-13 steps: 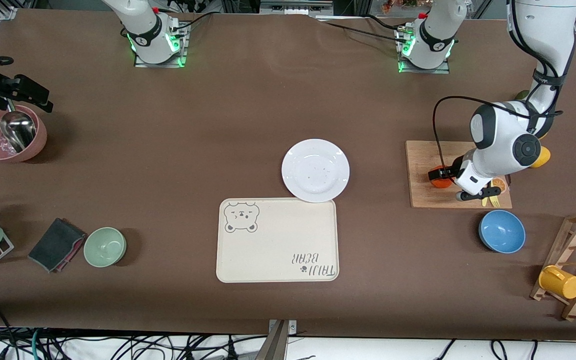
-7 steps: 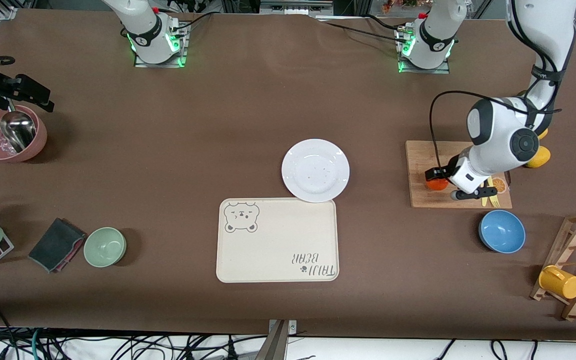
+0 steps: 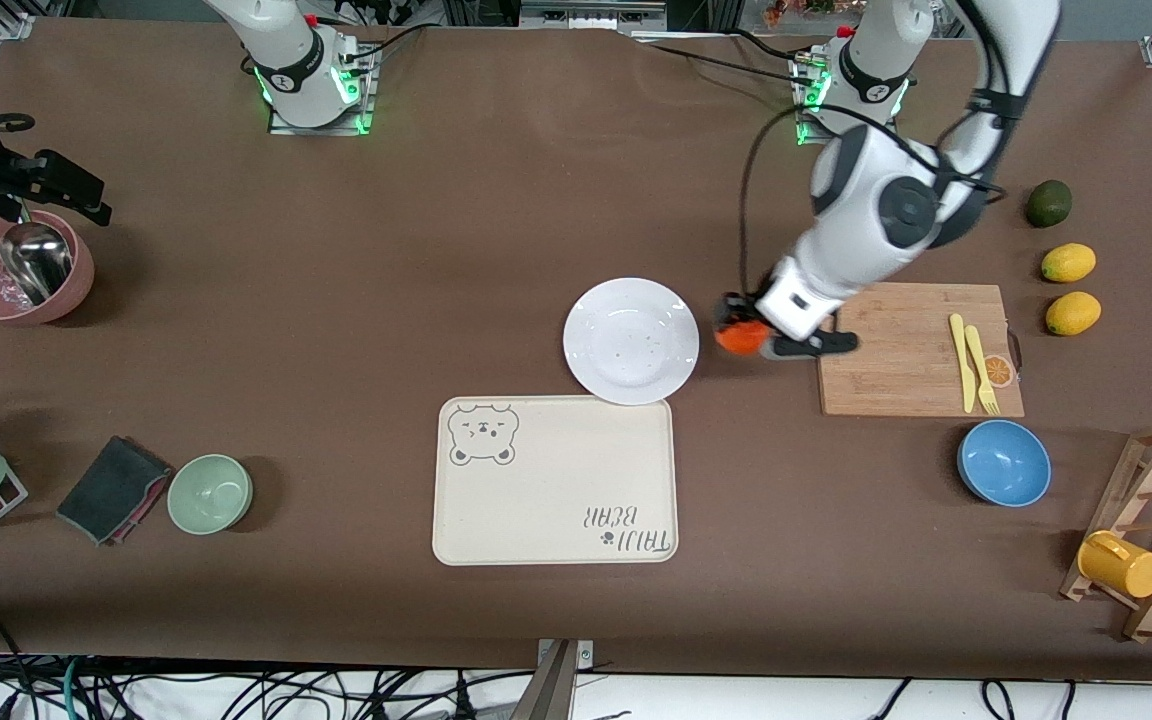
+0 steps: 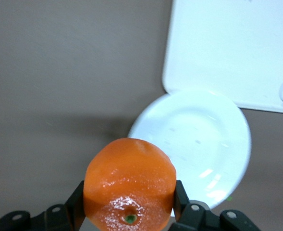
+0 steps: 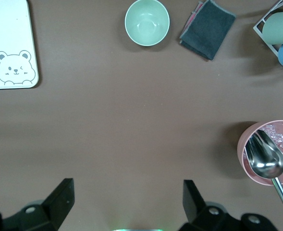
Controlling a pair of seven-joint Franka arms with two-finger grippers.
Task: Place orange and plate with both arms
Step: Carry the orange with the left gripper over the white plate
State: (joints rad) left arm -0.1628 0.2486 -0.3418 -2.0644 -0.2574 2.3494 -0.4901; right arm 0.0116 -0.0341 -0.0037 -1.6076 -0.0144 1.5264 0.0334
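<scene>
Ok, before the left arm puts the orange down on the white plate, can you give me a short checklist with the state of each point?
1. Left gripper shut on the orange: ok, fingers press both sides.
2. Orange over the white plate: not ok, it hangs over bare table between the plate and the cutting board.
3. Plate surface free: ok, nothing lies on it.
4. Bear tray clear of the plate: cannot tell, their edges meet or overlap.
5. Right gripper out of the way: ok, open, waiting over bare table near the pink bowl.
</scene>
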